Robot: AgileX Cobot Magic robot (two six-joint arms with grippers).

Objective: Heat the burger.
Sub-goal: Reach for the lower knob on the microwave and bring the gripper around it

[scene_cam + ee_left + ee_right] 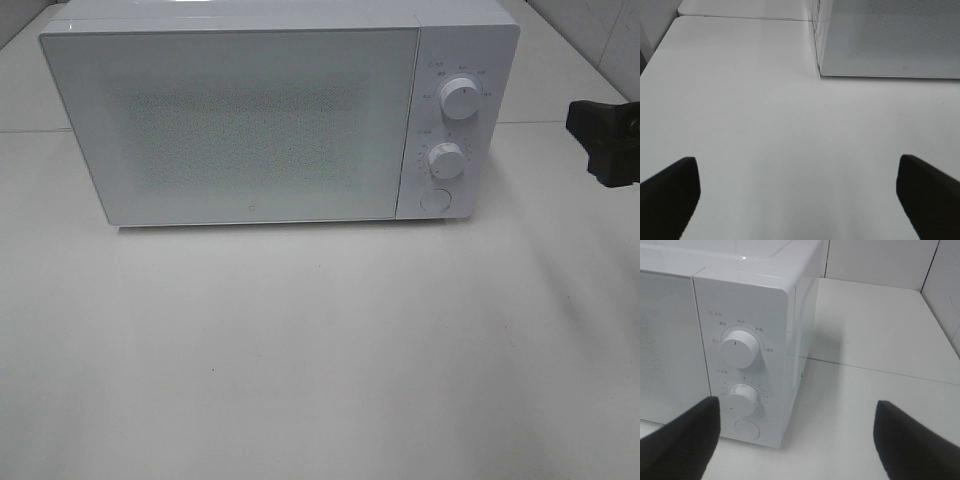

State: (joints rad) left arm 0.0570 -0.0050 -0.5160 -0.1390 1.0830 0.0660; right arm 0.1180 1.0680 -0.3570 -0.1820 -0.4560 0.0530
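You could not see the burger, microwave door (240, 125) was shut and clouded, right arm (603, 142) cut off at the edge, left jaws and right jaws stood apart on nothing, table (300, 350) ran wide before it.

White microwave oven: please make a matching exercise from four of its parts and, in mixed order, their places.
1. upper round white knob
2. lower round white knob
3. flat round white button
4. large pale door

a. lowest on the control panel
b. left of the panel, shut
c. highest on the panel
d. between the other two controls

Pairs: 1-c, 2-d, 3-a, 4-b.
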